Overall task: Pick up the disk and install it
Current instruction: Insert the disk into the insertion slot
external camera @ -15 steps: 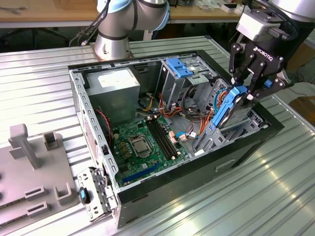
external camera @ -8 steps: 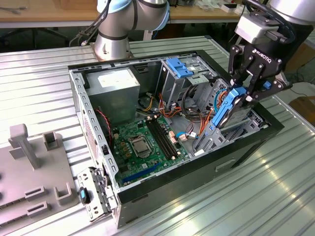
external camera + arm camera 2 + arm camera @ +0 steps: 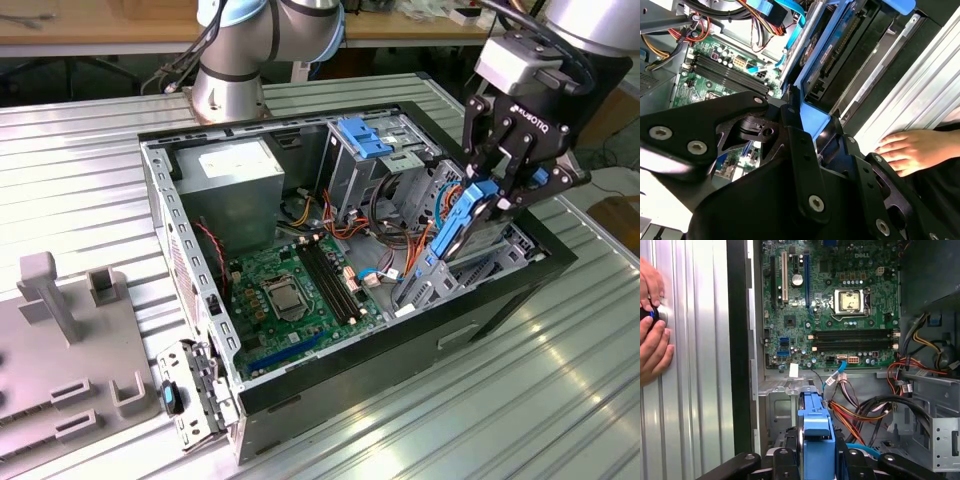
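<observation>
The disk [image 3: 458, 232] stands on edge, its grey body edged by a blue plastic frame [image 3: 815, 432]. It is partly down in the drive bay at the exterior view's right end of the open computer case [image 3: 190, 280]. My gripper [image 3: 508, 188] is right above it, shut on the top of the blue frame. In the second wrist view the disk [image 3: 832, 50] runs away from my black fingers [image 3: 800, 145] into the bay. Its label is partly in sight.
The green circuit board [image 3: 290, 285] lies on the case floor, with a grey box [image 3: 235, 175] at the back and loose cables [image 3: 865, 410] beside the bay. A person's hand [image 3: 912, 150] rests on the ribbed table by the case. A grey fixture [image 3: 60, 330] stands at the exterior view's left.
</observation>
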Robot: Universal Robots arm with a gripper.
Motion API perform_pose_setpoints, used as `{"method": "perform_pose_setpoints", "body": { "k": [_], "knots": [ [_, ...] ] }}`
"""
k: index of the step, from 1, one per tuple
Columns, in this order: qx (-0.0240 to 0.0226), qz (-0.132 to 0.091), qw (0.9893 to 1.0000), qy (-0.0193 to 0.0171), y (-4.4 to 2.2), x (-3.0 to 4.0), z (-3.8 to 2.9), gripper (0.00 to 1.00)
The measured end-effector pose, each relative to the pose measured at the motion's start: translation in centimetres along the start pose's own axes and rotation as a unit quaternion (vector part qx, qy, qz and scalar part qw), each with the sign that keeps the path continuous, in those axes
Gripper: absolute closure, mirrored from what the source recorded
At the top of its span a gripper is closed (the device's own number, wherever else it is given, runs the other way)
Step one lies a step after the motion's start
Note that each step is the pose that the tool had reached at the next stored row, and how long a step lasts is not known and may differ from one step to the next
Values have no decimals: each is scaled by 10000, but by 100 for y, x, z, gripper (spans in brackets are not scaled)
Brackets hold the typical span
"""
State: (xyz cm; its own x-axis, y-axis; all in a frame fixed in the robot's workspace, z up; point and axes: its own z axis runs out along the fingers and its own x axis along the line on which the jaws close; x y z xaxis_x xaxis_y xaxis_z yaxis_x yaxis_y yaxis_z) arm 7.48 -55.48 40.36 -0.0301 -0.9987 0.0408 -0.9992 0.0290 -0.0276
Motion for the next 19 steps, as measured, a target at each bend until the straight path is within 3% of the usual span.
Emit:
{"method": "perform_pose_setpoints", "body": {
  "k": [19],
  "knots": [
    [0, 0, 10000, 0, 2, 7, 102, 63]
  ]
}}
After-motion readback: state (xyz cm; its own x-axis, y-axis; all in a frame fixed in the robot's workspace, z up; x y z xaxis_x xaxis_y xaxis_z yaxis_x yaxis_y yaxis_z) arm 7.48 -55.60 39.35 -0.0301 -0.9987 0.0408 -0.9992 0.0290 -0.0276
